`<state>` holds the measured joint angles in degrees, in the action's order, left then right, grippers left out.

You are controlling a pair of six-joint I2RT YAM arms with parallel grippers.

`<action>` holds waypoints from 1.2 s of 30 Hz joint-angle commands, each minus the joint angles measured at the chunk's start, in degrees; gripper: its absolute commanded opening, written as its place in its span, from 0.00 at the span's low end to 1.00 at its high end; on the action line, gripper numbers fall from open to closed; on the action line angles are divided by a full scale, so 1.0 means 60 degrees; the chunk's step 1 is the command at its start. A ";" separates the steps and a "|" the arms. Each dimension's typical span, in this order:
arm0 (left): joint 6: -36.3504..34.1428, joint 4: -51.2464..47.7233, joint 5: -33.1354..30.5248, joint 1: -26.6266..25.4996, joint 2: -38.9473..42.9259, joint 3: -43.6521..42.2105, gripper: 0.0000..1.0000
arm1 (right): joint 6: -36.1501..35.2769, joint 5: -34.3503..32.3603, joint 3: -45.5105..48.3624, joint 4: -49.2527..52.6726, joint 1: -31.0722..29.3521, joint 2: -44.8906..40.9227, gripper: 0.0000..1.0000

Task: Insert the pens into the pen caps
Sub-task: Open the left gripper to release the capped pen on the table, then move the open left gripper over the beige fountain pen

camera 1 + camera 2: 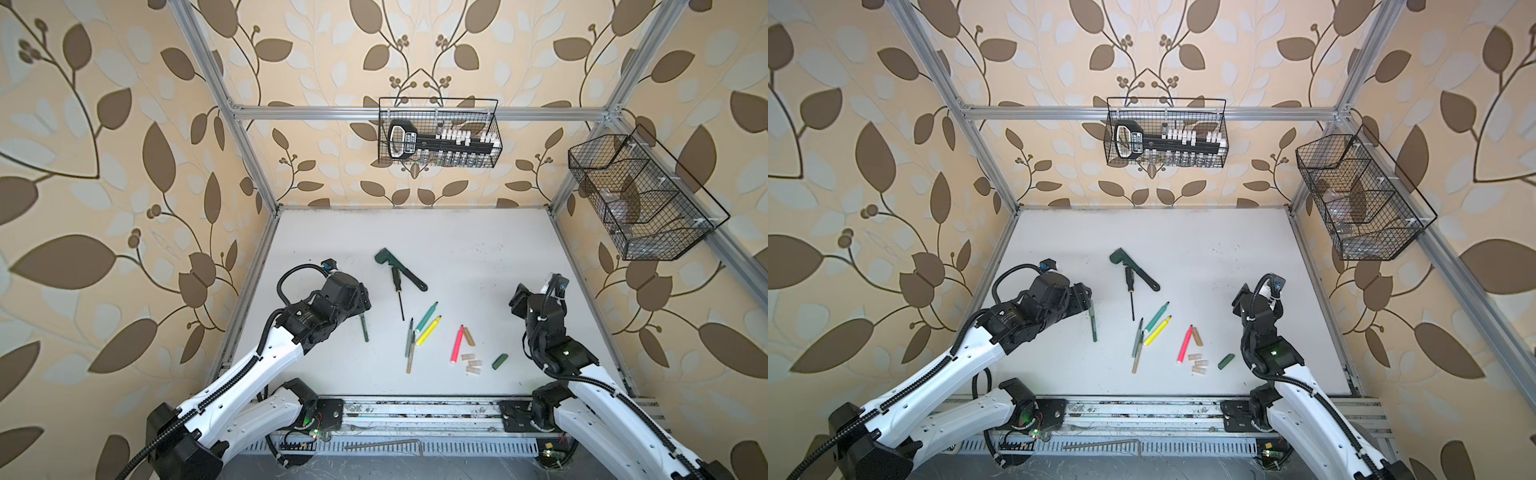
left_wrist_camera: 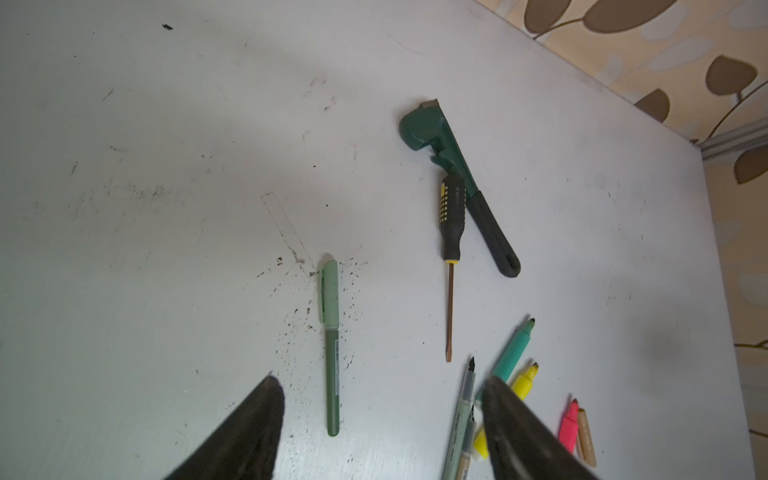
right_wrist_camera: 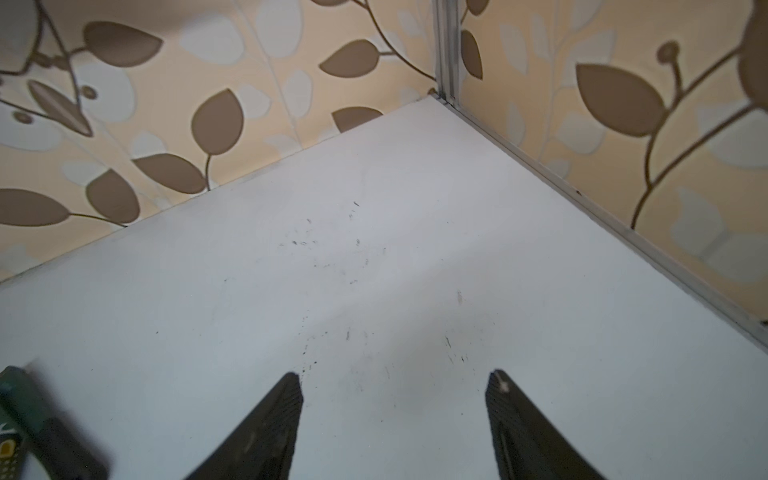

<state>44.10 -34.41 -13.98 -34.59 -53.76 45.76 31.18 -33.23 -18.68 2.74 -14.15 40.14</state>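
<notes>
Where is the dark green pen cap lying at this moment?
In both top views the dark green pen cap lies on the table, right of the middle and near the front edge, just right of the three beige caps, not touching them.

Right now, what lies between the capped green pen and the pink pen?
In both top views, four uncapped pens: grey-green, gold-brown, teal, yellow.
</notes>
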 commanded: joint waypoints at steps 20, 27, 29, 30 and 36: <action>0.3545 -0.0426 -0.1923 -0.5189 -0.1957 0.0294 0.56 | 0.0232 0.1712 0.0819 -0.1387 0.0415 0.0195 0.69; 0.4134 0.0324 -0.1745 -0.5456 -0.2562 -0.0263 0.54 | 0.0055 0.1032 0.0742 -0.1411 -0.0272 0.0248 0.70; 0.4165 0.0564 -0.1659 -0.5456 -0.2706 -0.0360 0.53 | 0.0055 0.1019 0.0740 -0.1398 -0.0287 0.0253 0.70; 0.4164 0.0647 -0.1615 -0.5456 -0.2764 -0.0383 0.53 | 0.0053 0.1020 0.0753 -0.1395 -0.0298 0.0217 0.70; 0.4171 0.0875 -0.1481 -0.5442 -0.3066 -0.0471 0.51 | 0.0065 0.1021 0.0769 -0.1394 -0.0304 0.0207 0.72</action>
<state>67.77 -30.68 -22.74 -66.83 -71.53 43.57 32.27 -25.71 -14.59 -5.23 -15.66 41.65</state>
